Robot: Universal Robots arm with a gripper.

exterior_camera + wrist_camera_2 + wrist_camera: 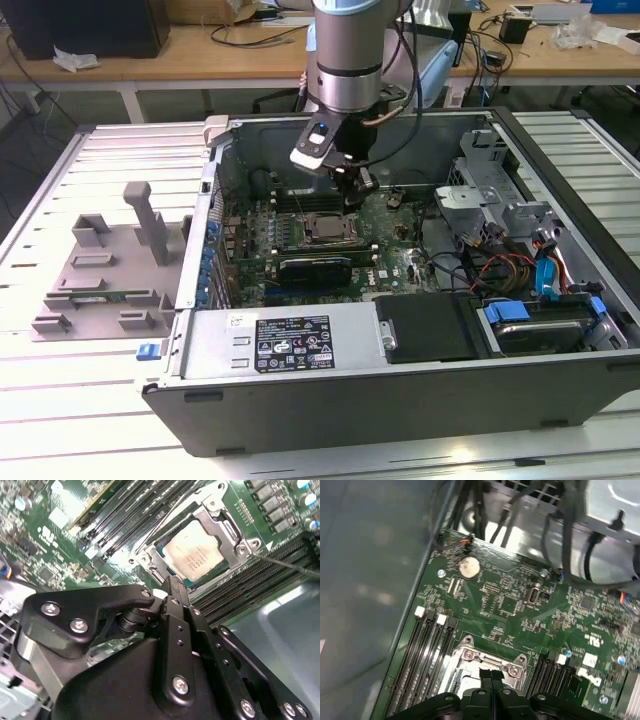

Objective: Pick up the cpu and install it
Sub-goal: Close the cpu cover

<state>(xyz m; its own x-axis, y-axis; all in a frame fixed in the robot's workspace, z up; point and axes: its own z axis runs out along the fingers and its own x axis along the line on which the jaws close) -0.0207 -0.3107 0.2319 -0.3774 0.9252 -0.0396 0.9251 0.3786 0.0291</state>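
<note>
Motherboard [75,555] below; second wrist view: cpu [194,556] in socket [235,535], claw [172,585] closed.

The cpu [192,555] has a dull silver metal top; the motherboard [482,624] is glossy green.

My arm [347,50] stands vertical, reaching down from above. Below my wrist [322,142], my 2 black jaws point downward, pressed flat against each other.

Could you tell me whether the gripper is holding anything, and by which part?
Nothing is held: the gripper is shut and empty, and the cpu lies in its socket below it.
</note>
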